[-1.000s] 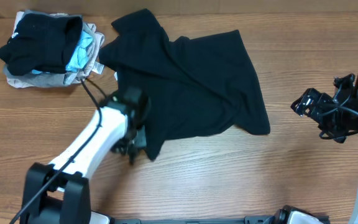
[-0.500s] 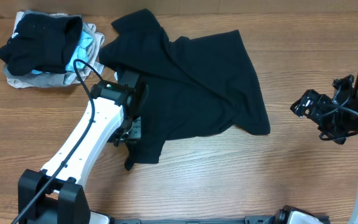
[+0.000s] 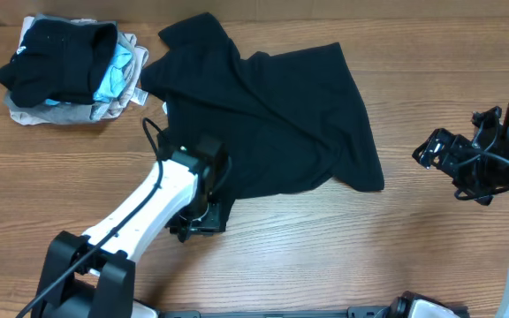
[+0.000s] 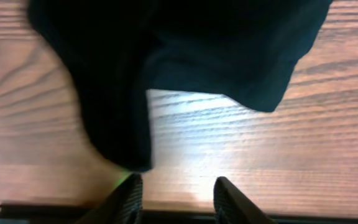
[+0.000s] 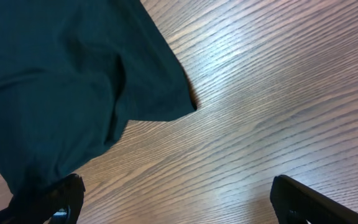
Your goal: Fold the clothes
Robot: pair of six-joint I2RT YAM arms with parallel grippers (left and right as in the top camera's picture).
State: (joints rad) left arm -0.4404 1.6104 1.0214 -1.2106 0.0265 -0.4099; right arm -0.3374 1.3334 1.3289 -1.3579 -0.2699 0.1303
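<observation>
On the wooden table point(image 3: 431, 256) the left gripper point(image 3: 200, 221) has just let go of the near hem of the black shirt point(image 3: 272, 115), jaws now parted and empty, so the shirt lies mid-table barely folded, while the right gripper point(image 3: 433, 150) waits spread wide.

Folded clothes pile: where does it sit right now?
In the overhead view the folded clothes pile sits at the far left corner of the table, just left of the spread black shirt.
</observation>
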